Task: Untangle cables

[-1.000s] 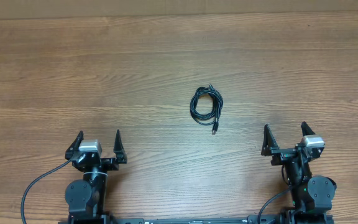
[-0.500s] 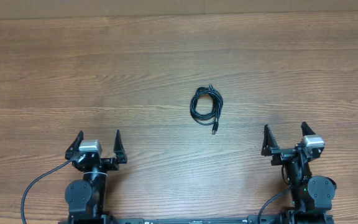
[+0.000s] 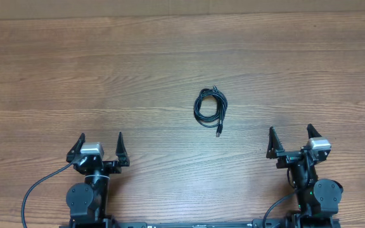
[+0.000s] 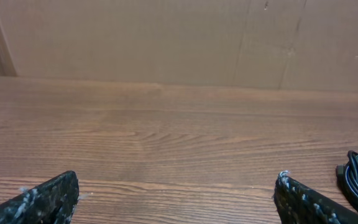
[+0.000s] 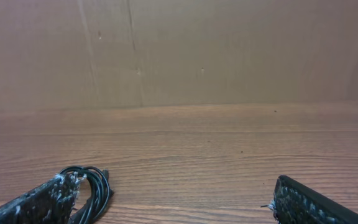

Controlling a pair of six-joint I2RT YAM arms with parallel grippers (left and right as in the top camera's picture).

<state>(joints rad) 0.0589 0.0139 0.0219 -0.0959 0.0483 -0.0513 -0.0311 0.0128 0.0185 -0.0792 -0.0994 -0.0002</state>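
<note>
Coiled cables (image 3: 210, 106) lie on the table (image 3: 170, 63), clear of the left end effector (image 3: 100, 136) and right end effector (image 3: 290, 129), both released.

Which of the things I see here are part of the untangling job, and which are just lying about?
Part of the job:
- cables, one coiled bundle mid-table
- left pincer, open, empty
- right pincer, open, empty

Just there:
- wooden table
- thick wires at the arm bases
- cardboard wall behind the table
</note>
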